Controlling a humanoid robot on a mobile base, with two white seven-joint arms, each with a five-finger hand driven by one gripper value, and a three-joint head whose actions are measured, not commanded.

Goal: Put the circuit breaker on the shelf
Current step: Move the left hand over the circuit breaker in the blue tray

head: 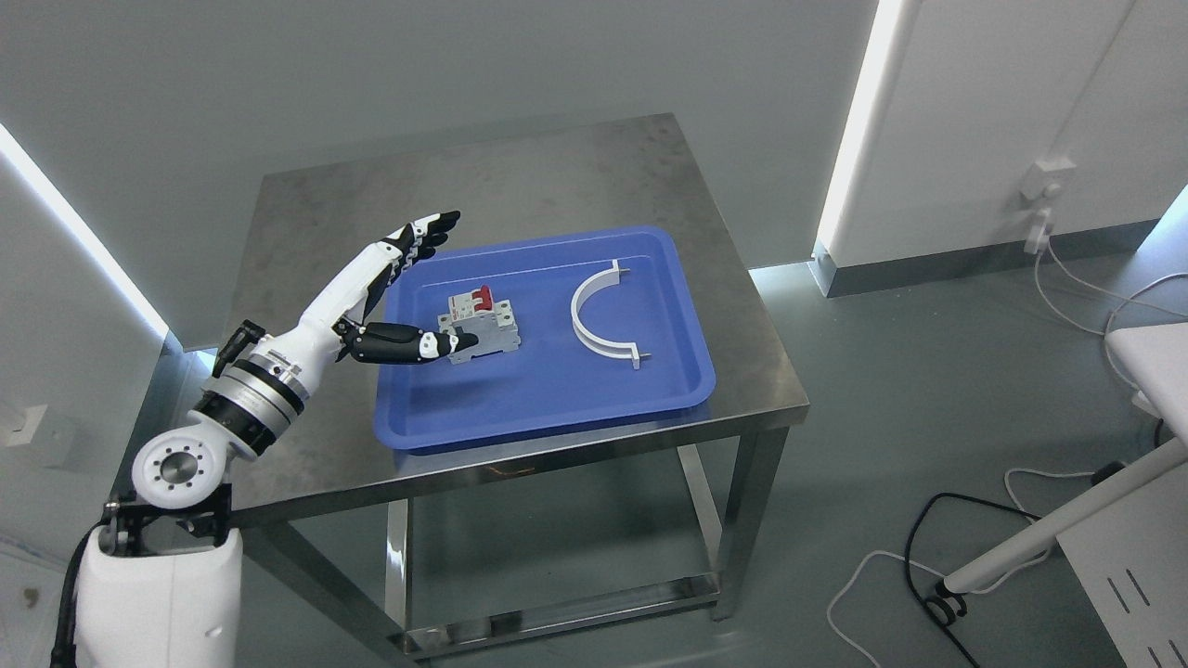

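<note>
Left hand, spread, thumb hiding part of the circuit breaker.

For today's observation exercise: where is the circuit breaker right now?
In the head view, the circuit breaker sits in the left half of the blue tray, left of the white curved bracket, with the open left robot hand beside it.

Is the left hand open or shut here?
Open: the left hand has its fingers spread above the circuit breaker, thumb beside it, gripping nothing.
</note>
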